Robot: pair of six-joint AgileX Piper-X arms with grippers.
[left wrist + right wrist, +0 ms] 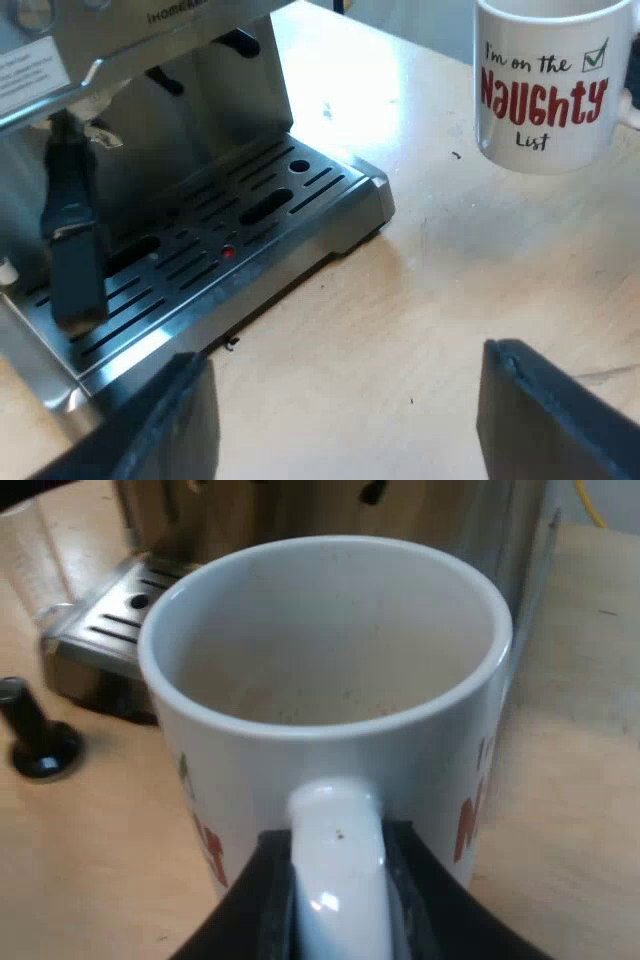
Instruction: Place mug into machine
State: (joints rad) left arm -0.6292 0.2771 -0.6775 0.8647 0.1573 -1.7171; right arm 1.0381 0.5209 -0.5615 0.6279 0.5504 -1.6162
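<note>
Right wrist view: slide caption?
Right gripper clamps the handle of the empty white mug, with the espresso machine and a tamper beyond.

One mug (545, 95), one espresso machine (345, 215), one black tamper (40, 745), one holder (75, 250) with dark handle.

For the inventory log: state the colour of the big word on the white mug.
Red, on the white ceramic mug; clearest in the left wrist view.

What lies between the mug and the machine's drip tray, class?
Bare wooden tabletop; the left wrist view shows it separating the mug from the drip tray.
</note>
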